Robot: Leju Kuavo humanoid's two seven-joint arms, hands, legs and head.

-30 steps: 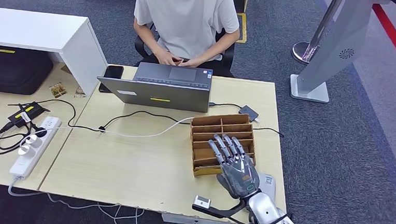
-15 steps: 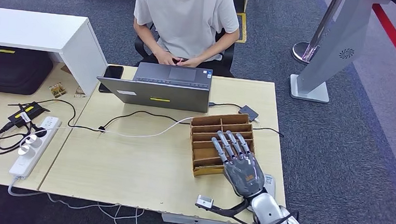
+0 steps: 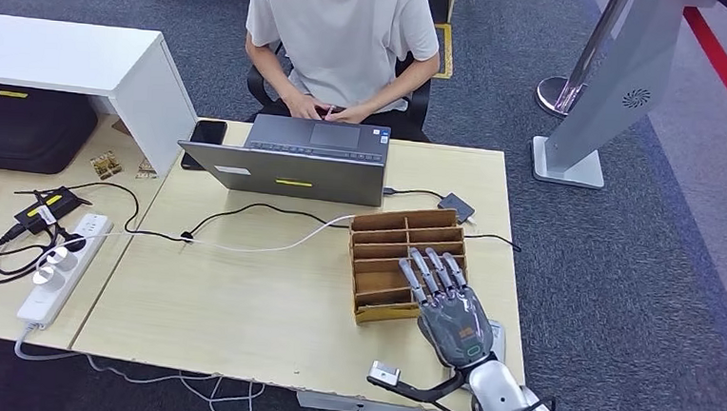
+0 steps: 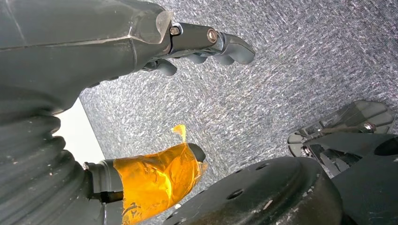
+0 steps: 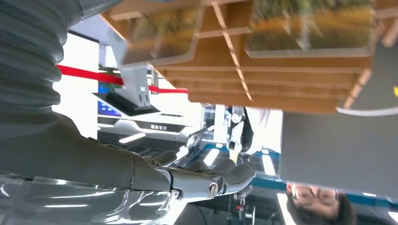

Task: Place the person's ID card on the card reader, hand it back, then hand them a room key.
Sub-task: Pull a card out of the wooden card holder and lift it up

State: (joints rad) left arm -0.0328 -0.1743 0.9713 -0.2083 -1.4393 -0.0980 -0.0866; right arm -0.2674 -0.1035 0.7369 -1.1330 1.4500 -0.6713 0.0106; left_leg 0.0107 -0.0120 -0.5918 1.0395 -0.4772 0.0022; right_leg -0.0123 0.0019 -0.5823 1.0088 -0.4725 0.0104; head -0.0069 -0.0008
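Head view: your right hand (image 3: 455,311) has slid a little outward over the last second. Its fingers now reach across the near rows of the wooden rack (image 3: 408,263), spread flat and holding nothing. A pale flat device, probably the card reader (image 3: 495,339), peeks out beside the wrist at the table's near corner. The person (image 3: 339,40) sits behind the laptop (image 3: 288,159), hands at its far edge; you can't make out an ID card anywhere, so the handover looks not yet begun.

Left wrist view: your left hand (image 4: 206,44) hangs over the carpet, fingers extended, empty.

Right wrist view: the rack's compartments sit close above the extended, empty fingers (image 5: 220,176).
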